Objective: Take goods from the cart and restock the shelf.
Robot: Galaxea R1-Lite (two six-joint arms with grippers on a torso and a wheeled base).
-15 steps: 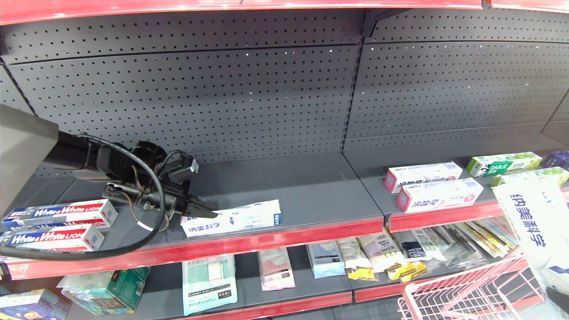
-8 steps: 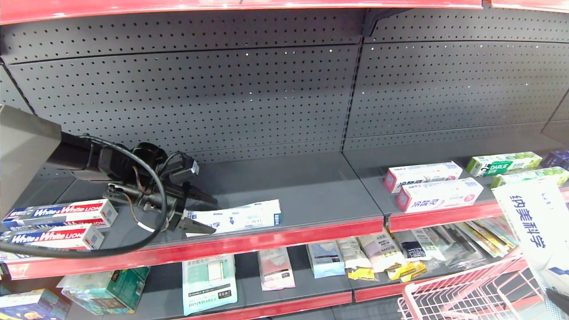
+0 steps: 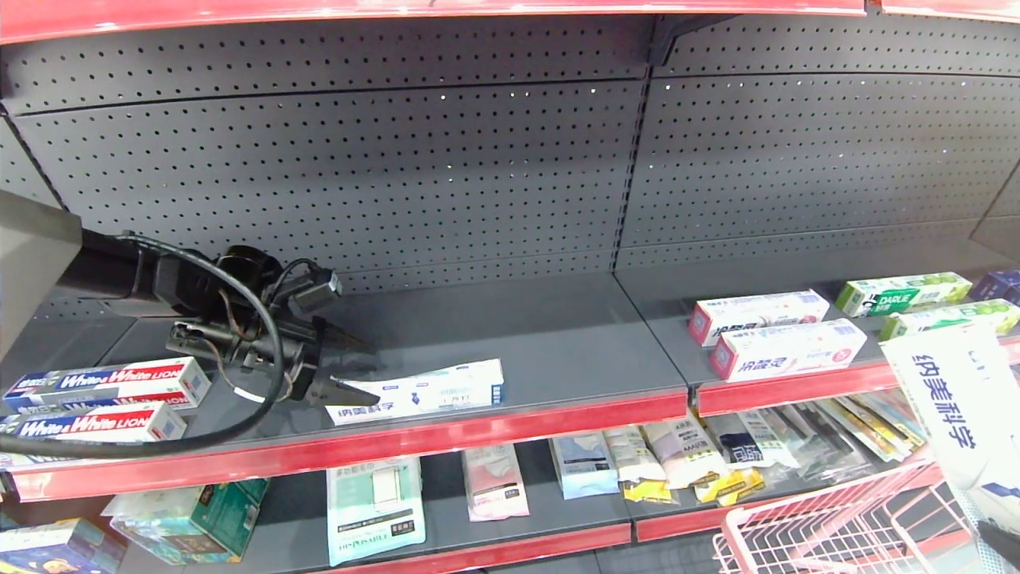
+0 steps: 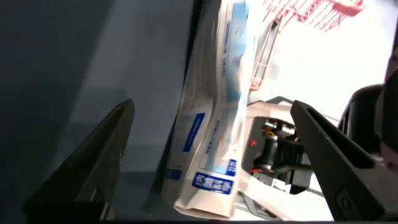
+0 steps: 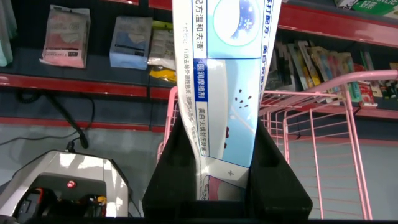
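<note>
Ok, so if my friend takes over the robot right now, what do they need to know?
Left end effector: open, at the end of the white-and-blue box lying on the shelf, not gripping it.
Right end effector: shut on a second box, held up by the pink cart.
Done: one box is on the shelf.
Left: shelve the held box, then check the cart for more.

At nine o'clock in the head view we see our left arm's flat grey forearm shell (image 3: 32, 255) giving way to a black wrist. A thick black cable (image 3: 96, 453) loops round it, and thin white and brown wires run beside a small grey camera block (image 3: 316, 285). Our black left gripper (image 3: 368, 371) has long tapered fingers, and our right gripper (image 5: 227, 186), also black, has broad wedge-shaped ones.
</note>
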